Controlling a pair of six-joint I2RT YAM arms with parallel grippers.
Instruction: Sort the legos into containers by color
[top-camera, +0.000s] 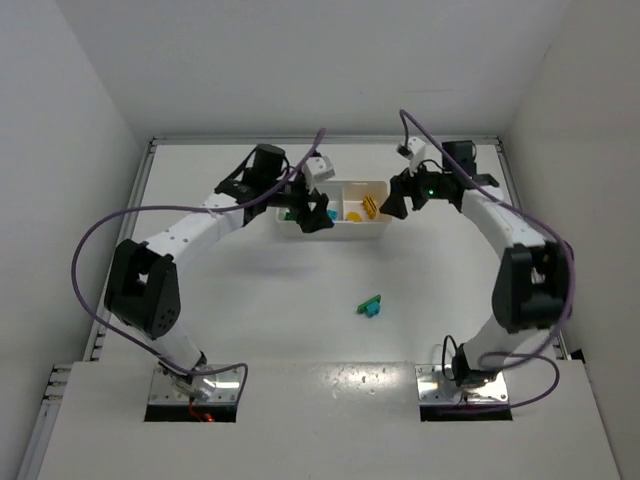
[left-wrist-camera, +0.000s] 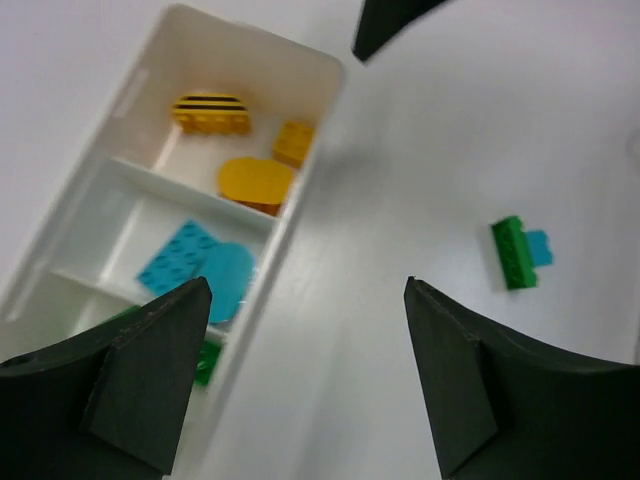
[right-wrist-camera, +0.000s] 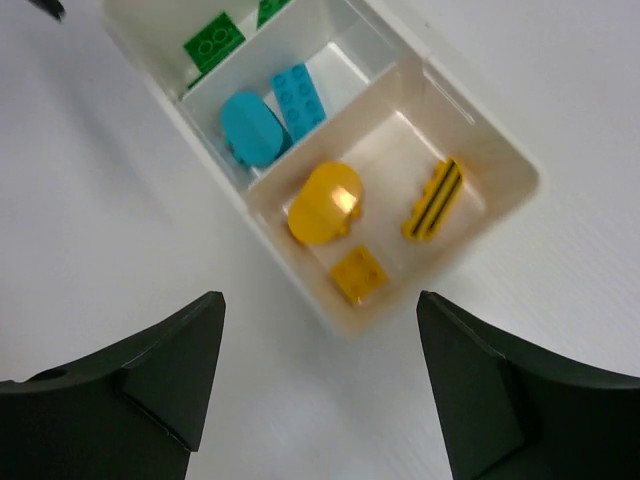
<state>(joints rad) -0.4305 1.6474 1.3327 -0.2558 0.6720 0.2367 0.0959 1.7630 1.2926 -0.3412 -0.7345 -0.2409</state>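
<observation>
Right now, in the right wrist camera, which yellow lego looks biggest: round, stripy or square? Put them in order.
1. Round yellow lego.
2. Stripy yellow lego, long but thin.
3. Square yellow lego.
The last two look nearly alike, so that order is unsure.

light: bright, even, from overhead; white table (top-camera: 300, 300) nearly washed out
shadows: soft, faint beside shallow white plastic tray (right-wrist-camera: 480, 130)
glare: hotspot on rounded yellow brick (right-wrist-camera: 325, 203)
focus: left wrist view soft; green-and-cyan brick clump (left-wrist-camera: 520, 252) blurred; dark fingers (left-wrist-camera: 140, 370) out of focus
</observation>
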